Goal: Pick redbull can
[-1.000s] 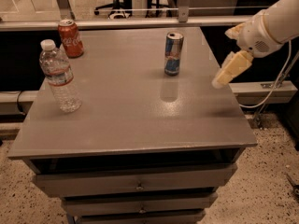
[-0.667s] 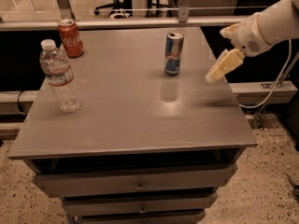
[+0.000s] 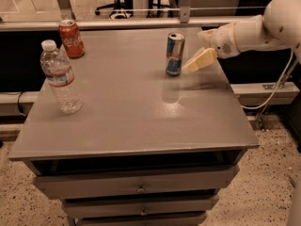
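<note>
- The redbull can (image 3: 175, 54), slim, blue and silver, is standing upright on the grey bench (image 3: 131, 126), near the far edge and to the right of the middle, with bare bench top all round it.
- The robot's white arm (image 3: 254, 29) is extending in over the bench's far right corner, carrying the gripper (image 3: 197, 48) above the top near the right edge.
- The gripper is hanging just beside the redbull can, on the can's right, at about the height of the can's body and not touching it.
- The claw is showing open: its two cream fingers (image 3: 201, 59) are standing apart, gripping nothing, and the longer one is slanting down towards the can's lower half.
- The gripper's shadow is lying on the bench top to the right of the can, close to the right edge.
- A red cola can (image 3: 71, 38) is standing upright at the far left corner, well apart from the redbull can.
- A clear water bottle (image 3: 60, 76) with a white cap is standing upright by the left edge, nearer the front than the cola can.
- The front half of the bench top is catching a pale sheen below the redbull can.
- Grey drawers (image 3: 136, 185) are stacking up beneath the front edge.
- A pale cable (image 3: 277, 86) is drooping off the arm past the right edge, above a speckled floor (image 3: 263, 182).
</note>
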Motion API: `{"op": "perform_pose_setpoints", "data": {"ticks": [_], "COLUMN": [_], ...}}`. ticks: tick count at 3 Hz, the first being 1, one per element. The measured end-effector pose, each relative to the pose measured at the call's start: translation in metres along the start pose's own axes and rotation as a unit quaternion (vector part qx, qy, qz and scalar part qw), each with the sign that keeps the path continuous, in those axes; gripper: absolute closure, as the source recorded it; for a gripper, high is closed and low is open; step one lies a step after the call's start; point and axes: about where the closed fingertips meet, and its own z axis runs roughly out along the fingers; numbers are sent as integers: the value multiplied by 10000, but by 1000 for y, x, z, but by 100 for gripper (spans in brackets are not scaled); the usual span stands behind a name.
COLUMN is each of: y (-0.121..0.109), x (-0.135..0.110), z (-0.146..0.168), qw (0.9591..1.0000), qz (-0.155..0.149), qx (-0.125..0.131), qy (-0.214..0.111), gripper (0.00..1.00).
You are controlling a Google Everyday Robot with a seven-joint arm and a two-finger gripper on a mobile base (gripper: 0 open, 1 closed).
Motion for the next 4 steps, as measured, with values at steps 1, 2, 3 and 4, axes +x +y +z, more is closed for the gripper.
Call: {"op": "perform_pose_setpoints", "data": {"ticks": [1, 2, 3, 4], "y": [5, 12, 28, 38], "x": [-15, -20, -18, -22], "z": [31, 36, 38, 39], "qw": [9968, 9926, 9851, 9805], "qz": [324, 580, 809, 735], "qx": [-417, -689, -952, -1035], "qy": [-594, -816, -1181, -1498], "gripper": [0, 0, 2, 24]}}
